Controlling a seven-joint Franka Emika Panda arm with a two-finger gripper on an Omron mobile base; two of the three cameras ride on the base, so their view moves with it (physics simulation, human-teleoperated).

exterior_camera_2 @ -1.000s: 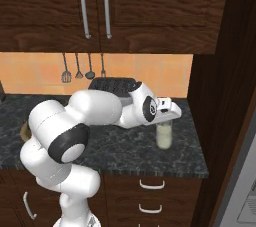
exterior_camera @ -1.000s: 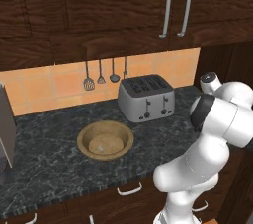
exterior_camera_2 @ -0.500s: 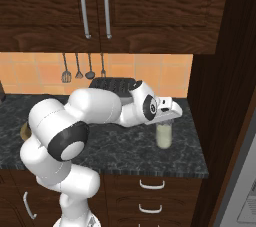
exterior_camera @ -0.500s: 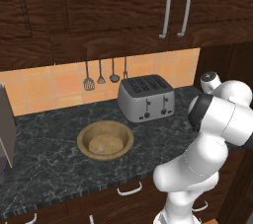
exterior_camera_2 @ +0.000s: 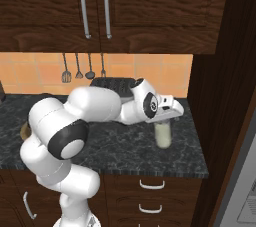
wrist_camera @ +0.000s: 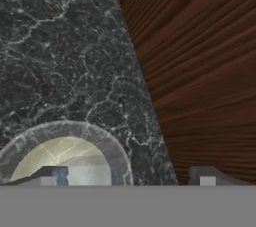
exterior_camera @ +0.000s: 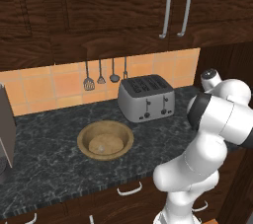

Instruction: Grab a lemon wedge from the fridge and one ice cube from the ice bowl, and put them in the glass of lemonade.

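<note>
**Op:** The glass (exterior_camera_2: 163, 135) stands near the counter's (exterior_camera_2: 115, 146) right end, close to the dark wood side panel (exterior_camera_2: 220, 96). My pincer (wrist_camera: 127, 178) hangs just above its rim, tips spread wide with nothing between them.

**Spotter:** What worries you?

**Op:** The hand sits low over the glass. In the hand view one tip (wrist_camera: 52, 175) lies over the rim (wrist_camera: 65, 126), the other (wrist_camera: 207, 176) is out past the counter edge toward the panel. If I pull away sideways instead of straight up, I judge a tip could clip the rim and tip the glass or slide it toward the edge. The panel is close too, so a swing that way could knock the wrist against it.

**Spotter:** What's in the glass?

**Op:** Pale yellowish-white lemonade, seen through the side in the right base view. From above there's a yellowish patch and a paler, greyish one on the surface. Whether that's the wedge, the ice, or just shading, I can't tell.

**Spotter:** And the bowl?

**Op:** The bowl (exterior_camera: 105, 140) sits well apart, left of the toaster (exterior_camera: 146, 97). Its flat tan bottom shows in the middle, and I make out one small whitish bit on it; single cubes are too small to separate. The fridge (exterior_camera_2: 245, 171) is just a grey sliver at far right.
</note>
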